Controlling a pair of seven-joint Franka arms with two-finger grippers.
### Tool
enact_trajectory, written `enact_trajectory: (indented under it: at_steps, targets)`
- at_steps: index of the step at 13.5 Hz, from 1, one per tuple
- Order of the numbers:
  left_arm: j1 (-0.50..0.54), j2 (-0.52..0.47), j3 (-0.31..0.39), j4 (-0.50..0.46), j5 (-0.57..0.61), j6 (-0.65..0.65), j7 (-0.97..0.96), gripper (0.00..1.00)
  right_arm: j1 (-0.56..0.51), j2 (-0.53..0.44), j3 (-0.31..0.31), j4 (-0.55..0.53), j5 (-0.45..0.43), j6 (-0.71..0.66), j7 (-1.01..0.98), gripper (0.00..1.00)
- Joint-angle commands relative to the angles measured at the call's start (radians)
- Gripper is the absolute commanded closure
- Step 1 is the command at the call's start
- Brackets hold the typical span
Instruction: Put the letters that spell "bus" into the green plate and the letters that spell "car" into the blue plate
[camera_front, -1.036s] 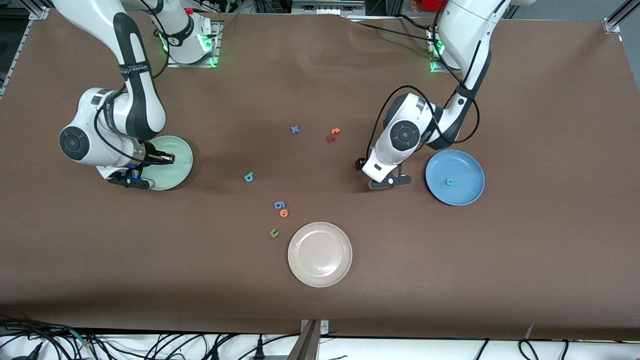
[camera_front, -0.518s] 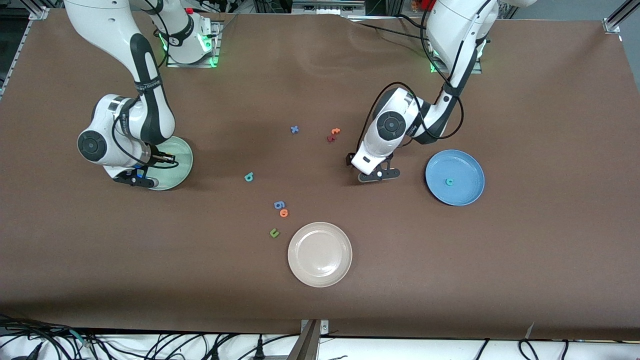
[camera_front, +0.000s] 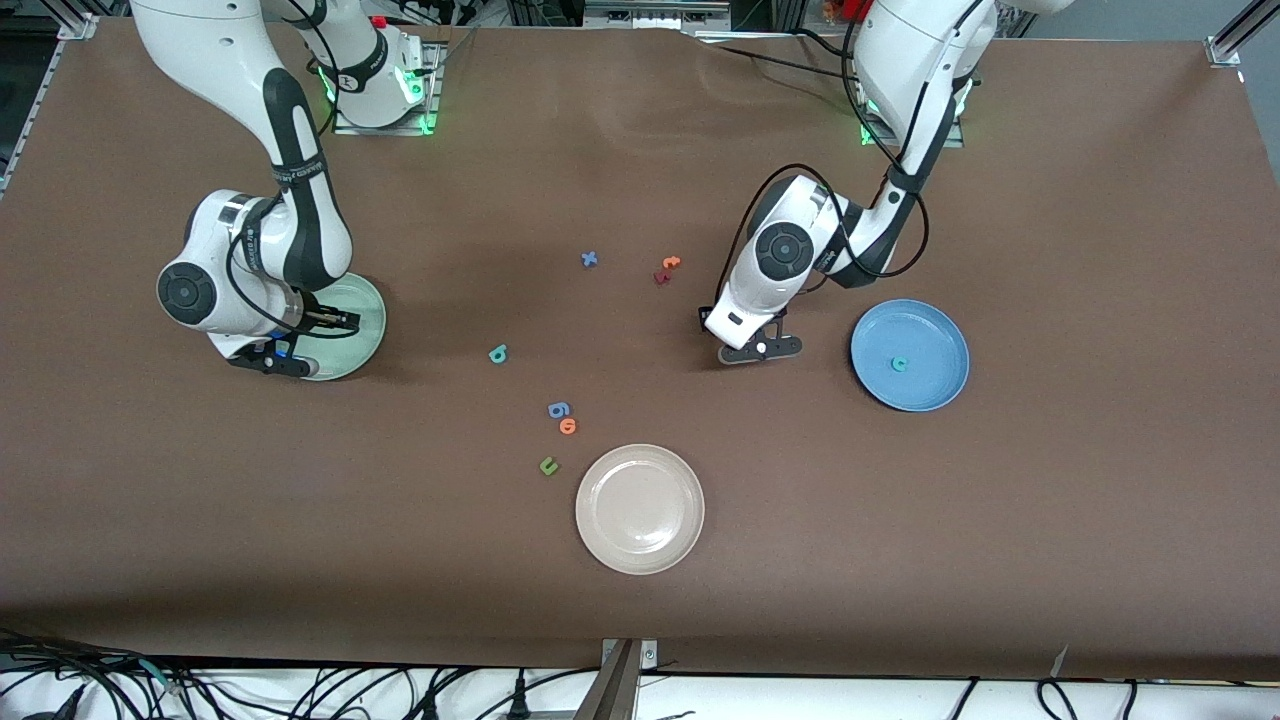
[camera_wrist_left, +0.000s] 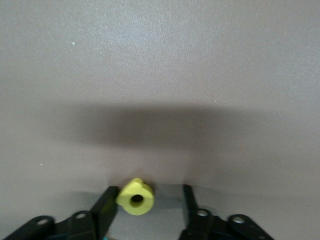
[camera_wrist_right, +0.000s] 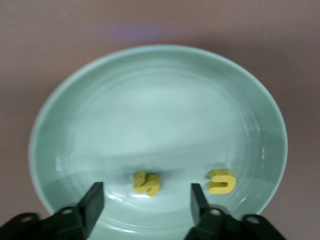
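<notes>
Two yellow foam letters, an "s" (camera_wrist_right: 146, 183) and a "u" (camera_wrist_right: 221, 181), already lie in the round mint-green plate (camera_front: 362, 318), the "s" straight below the right hand (camera_wrist_right: 145, 200), whose fingers stand spread and hold nothing. Between the left hand's (camera_wrist_left: 149, 206) parted fingers, touching one and clear of the other, lies a small yellow foam "a" (camera_wrist_left: 136, 197) flat on the brown counter (camera_front: 1050, 480), not yet gripped. Only a teal foam "c" (camera_front: 900, 364) sits in the round blue plate (camera_front: 935, 325); the teal foam "b" (camera_front: 498, 353) waits on the counter toward the right arm's plate.

Both arms reach low; right claw (camera_wrist_right: 145, 200) open, left claw (camera_wrist_left: 147, 202) half-spread.
</notes>
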Motion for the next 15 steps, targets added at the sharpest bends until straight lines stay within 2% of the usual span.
enact_trajectory:
  at_steps: [1, 2, 5, 7, 10, 12, 15]
  targets:
    - [-0.010, -0.015, 0.005, -0.024, -0.022, 0.012, -0.001, 0.56, 0.024, -0.058, -0.003, 0.021, 0.012, -0.061, 0.038, 0.00]
    - [-0.010, -0.015, 0.005, -0.024, -0.021, 0.010, -0.001, 0.57, 0.037, -0.061, 0.005, 0.034, 0.012, -0.069, 0.093, 0.00]
    - [-0.010, -0.015, 0.005, -0.024, -0.021, 0.007, 0.001, 0.62, 0.178, -0.050, 0.006, 0.077, 0.013, -0.058, 0.299, 0.01]
    - [-0.010, -0.015, 0.005, -0.024, -0.021, 0.006, 0.001, 0.65, 0.249, -0.012, 0.006, 0.132, 0.018, -0.052, 0.406, 0.01]
    - [-0.009, -0.013, 0.005, -0.015, -0.021, -0.002, 0.005, 0.67, 0.310, 0.059, 0.011, 0.189, 0.024, -0.043, 0.563, 0.01]
    - [-0.002, -0.010, 0.009, 0.029, -0.017, -0.071, 0.008, 0.68, 0.317, 0.086, 0.013, 0.213, 0.036, -0.021, 0.690, 0.02]
    - [-0.002, -0.007, 0.012, 0.062, -0.017, -0.116, 0.008, 0.70, 0.315, 0.105, 0.042, 0.215, 0.194, 0.026, 0.813, 0.02]
